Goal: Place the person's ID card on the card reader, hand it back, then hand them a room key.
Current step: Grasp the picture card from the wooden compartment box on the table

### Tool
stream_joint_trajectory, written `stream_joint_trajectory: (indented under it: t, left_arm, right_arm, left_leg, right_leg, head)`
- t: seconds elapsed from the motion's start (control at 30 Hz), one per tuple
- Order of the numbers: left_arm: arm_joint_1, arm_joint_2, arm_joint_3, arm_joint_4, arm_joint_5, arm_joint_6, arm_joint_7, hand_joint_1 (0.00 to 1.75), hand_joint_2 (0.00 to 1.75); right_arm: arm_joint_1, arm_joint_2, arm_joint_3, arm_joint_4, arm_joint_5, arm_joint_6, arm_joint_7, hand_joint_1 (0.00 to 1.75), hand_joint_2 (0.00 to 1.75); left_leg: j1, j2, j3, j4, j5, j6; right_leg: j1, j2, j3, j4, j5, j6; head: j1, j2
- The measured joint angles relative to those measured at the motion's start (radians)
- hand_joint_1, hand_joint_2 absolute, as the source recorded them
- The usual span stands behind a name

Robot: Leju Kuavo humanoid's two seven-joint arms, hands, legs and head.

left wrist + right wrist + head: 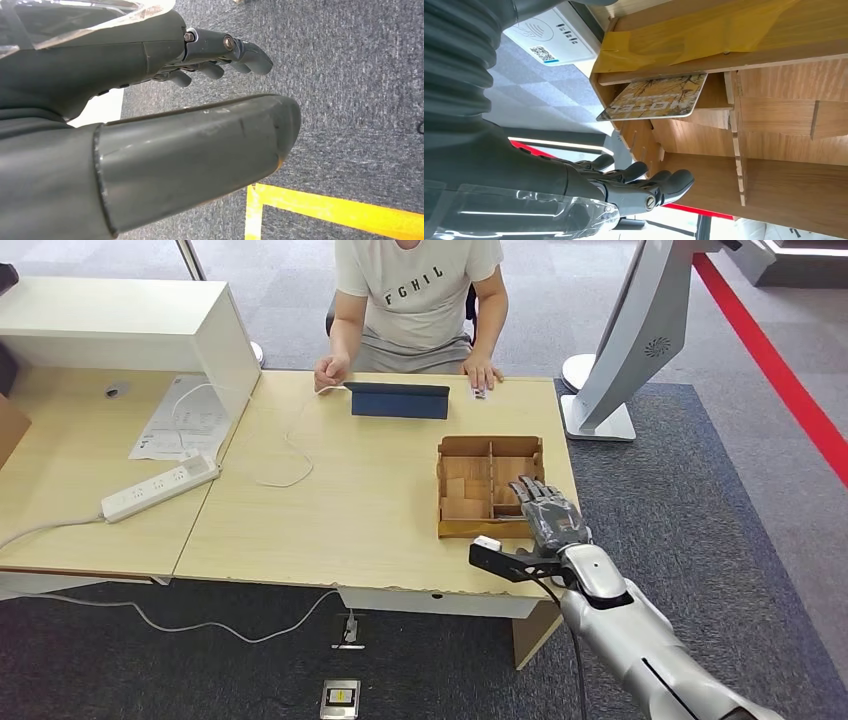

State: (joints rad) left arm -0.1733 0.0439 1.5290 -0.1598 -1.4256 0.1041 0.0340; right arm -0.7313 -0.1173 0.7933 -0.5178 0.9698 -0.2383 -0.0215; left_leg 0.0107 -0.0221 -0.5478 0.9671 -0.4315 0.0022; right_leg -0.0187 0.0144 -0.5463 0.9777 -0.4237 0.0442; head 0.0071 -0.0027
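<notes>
Plywood forms the divided box that stands at the right end of the desk, and my right robot hand hovers over its near right corner, fingers stretched out and apart, holding nothing. In the right wrist view, those fingers reach alongside the box wall, and a room key card printed with the word HOTEL leans in one of the box's compartments, not touched by the robot hand. Behind the box in that view I see a white card reader with a contactless mark and a small code label.

In the head view, a dark folded stand sits on the far side of the desk in front of a seated person in a white shirt. The person's one hand rests on the desk beside a small card-like object; whether that is the ID card I cannot tell. The other hand lies near a white cable.

On the neighbouring desk to the left lie a white power strip and a sheet of paper, next to a white cabinet.

My left robot hand hangs over grey carpet beside a yellow floor line; its fingers are loosely extended and it grips nothing.
</notes>
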Motion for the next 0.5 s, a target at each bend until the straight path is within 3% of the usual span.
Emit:
stream_joint_trajectory:
  t: [0.07,0.1,0.2,0.23,0.5]
  left_arm:
    - [0.0,0.0,0.0,0.0,0.0,0.0,0.0,0.0,0.0]
    - [0.0,0.0,0.0,0.0,0.0,0.0,0.0,0.0,0.0]
    - [0.0,0.0,0.0,0.0,0.0,0.0,-0.001,0.0,0.0]
    - [0.0,0.0,0.0,0.0,0.0,0.0,-0.003,0.0,0.0]
    - [0.0,0.0,0.0,0.0,0.002,-0.005,-0.016,0.0,0.0]
  right_arm:
    - [-0.003,0.0,-0.001,0.005,0.003,-0.001,-0.002,0.03,1.75]
    - [-0.004,0.0,-0.001,0.007,0.006,-0.001,-0.003,0.27,1.75]
    - [-0.009,0.001,-0.002,0.012,0.016,-0.005,-0.002,1.55,1.75]
    - [-0.011,0.001,-0.003,0.014,0.019,-0.006,-0.001,1.75,1.75]
    - [-0.013,0.003,-0.007,0.026,0.024,-0.017,-0.003,1.75,1.75]
  left_leg:
    - [0.0,0.0,0.0,0.0,0.0,0.0]
    - [0.0,0.0,0.0,0.0,0.0,0.0]
    - [0.0,0.0,0.0,0.0,0.0,0.0]
    - [0.0,0.0,0.0,0.0,0.0,0.0]
    - [0.0,0.0,0.0,0.0,0.0,0.0]
  right_leg:
    - [0.0,0.0,0.0,0.0,0.0,0.0]
    - [0.0,0.0,0.0,0.0,0.0,0.0]
    - [0.0,0.0,0.0,0.0,0.0,0.0]
    - [0.0,0.0,0.0,0.0,0.0,0.0]
    - [0.0,0.0,0.0,0.0,0.0,0.0]
  head:
    - [0.0,0.0]
    - [0.0,0.0]
    - [0.0,0.0]
    - [0.0,0.0]
    - [0.0,0.0]
